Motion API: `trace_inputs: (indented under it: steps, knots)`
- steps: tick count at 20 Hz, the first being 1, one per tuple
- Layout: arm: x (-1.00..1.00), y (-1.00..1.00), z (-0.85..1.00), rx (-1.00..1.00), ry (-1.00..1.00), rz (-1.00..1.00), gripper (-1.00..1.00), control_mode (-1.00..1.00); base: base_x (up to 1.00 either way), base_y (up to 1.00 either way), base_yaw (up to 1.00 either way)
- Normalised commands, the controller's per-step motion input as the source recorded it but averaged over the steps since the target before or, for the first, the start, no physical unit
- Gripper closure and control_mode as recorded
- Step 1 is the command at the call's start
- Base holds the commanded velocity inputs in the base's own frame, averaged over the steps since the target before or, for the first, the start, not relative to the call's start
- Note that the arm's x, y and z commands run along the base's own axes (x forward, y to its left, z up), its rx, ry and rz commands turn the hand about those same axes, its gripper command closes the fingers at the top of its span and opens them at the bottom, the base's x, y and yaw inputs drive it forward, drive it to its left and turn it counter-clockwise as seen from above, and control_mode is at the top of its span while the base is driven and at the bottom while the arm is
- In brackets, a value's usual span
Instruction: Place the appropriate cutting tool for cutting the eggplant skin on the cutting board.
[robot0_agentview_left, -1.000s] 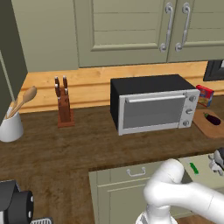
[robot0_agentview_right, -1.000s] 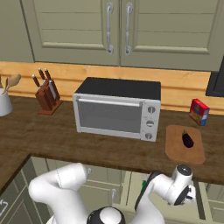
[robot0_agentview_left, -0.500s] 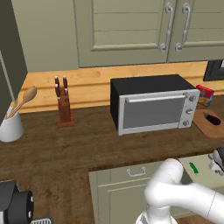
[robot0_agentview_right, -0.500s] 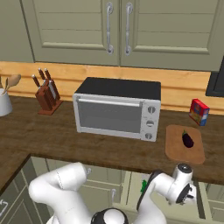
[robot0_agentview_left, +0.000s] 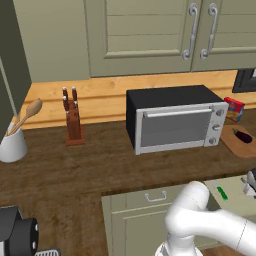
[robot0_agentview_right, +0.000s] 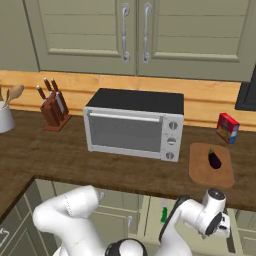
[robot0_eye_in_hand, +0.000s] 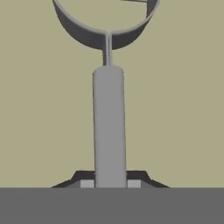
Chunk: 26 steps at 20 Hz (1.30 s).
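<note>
Dark wooden counter (robot0_agentview_right: 70, 160) runs below olive cabinet doors (robot0_agentview_right: 135, 35), with an opened drawer (robot0_agentview_left: 235, 192) projecting from the cabinet front under its near edge.

Nearest, hand view: the gripper (robot0_eye_in_hand: 110, 183) is clenched on the cutting tool (robot0_eye_in_hand: 109, 127), a slim grey handle passing between the two dark fingertips (robot0_eye_in_hand: 87, 182) and ending in a curved loop at the top of the view, over a plain olive-tan surface. Right base view: the hand sits low, below the counter edge and in front of the drawer, with the small flat green item (robot0_agentview_right: 164, 215) just to its left. Left base view: the same green item (robot0_agentview_left: 222, 192) lies on the pale drawer floor, and the hand is cut by the right border.

Further back, the cutting board (robot0_agentview_right: 211, 164) lies on the counter just right of the toaster oven (robot0_agentview_right: 134, 123), near the front edge, and carries the eggplant (robot0_agentview_right: 214, 159) toward its rear right; most of the board's surface is bare. A red box (robot0_agentview_right: 227, 128) stands behind the board. Left of the oven the counter is open up to the knife block (robot0_agentview_right: 53, 108) and a white utensil holder (robot0_agentview_left: 12, 145).

Compared with half a second earlier, the counter objects are unchanged, and the hand remains low at the drawer with little visible shift
</note>
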Motion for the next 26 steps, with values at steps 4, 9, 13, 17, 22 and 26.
trace_inputs:
  steps: [4,9,13,17,22,26]
  knots:
    - [-0.72,-0.01,0.56,0.07,0.00,0.00,1.00,-1.00,0.00,0.00,0.00]
    - [-0.92,0.13,0.92,0.10,0.00,0.00,1.00,-1.00,0.00,0.00,0.00]
    - [-0.47,0.14,1.00,0.02,0.02,0.00,1.00,-1.00,0.00,0.00,0.00]
    - [-0.31,0.20,1.00,0.00,0.00,0.00,1.00,-1.00,0.00,0.00,0.00]
    - [0.21,0.14,0.93,0.00,0.00,0.08,1.00,-1.00,0.00,0.00,0.00]
    - [0.88,0.05,0.37,0.00,0.00,0.11,1.00,-1.00,0.00,0.00,0.00]
